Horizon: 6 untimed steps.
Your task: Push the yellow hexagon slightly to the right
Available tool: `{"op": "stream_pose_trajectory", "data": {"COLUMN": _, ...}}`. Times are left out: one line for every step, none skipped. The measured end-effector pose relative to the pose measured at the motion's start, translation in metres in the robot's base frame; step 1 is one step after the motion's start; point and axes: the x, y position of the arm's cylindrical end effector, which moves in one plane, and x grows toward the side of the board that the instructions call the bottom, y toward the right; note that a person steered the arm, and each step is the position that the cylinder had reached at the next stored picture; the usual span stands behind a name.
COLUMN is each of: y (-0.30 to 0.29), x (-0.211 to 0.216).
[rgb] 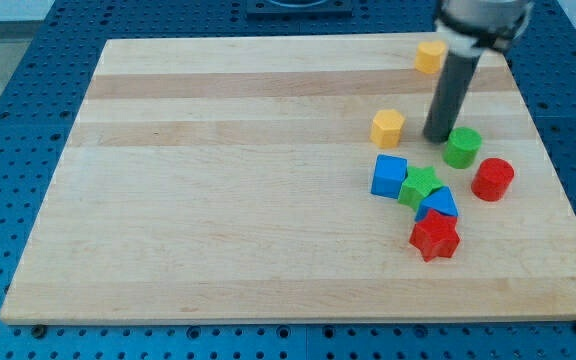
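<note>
The yellow hexagon [388, 128] lies on the wooden board [218, 180], right of centre. My tip [437, 138] rests on the board just to the hexagon's right, a short gap away, and right next to a green cylinder [462, 147]. A second yellow block [430, 56] sits near the view's top right, partly beside the rod.
Below the hexagon is a cluster: a blue cube [390, 176], a green star [421, 186], a blue triangular block [438, 205] and a red star [435, 236]. A red cylinder [492, 179] stands at the right. The board's right edge is close.
</note>
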Motion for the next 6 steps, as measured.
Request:
{"op": "stream_pose_trajectory", "data": {"y": -0.067, "x": -0.008}}
{"op": "stream_pose_trajectory", "data": {"y": -0.063, "x": -0.069}}
{"op": "stream_pose_trajectory", "data": {"y": -0.018, "x": -0.079}}
{"op": "stream_pose_trajectory", "data": {"y": -0.070, "x": -0.064}}
{"op": "stream_pose_trajectory", "data": {"y": -0.080, "x": -0.021}}
{"op": "stream_pose_trajectory", "data": {"y": -0.034, "x": -0.048}}
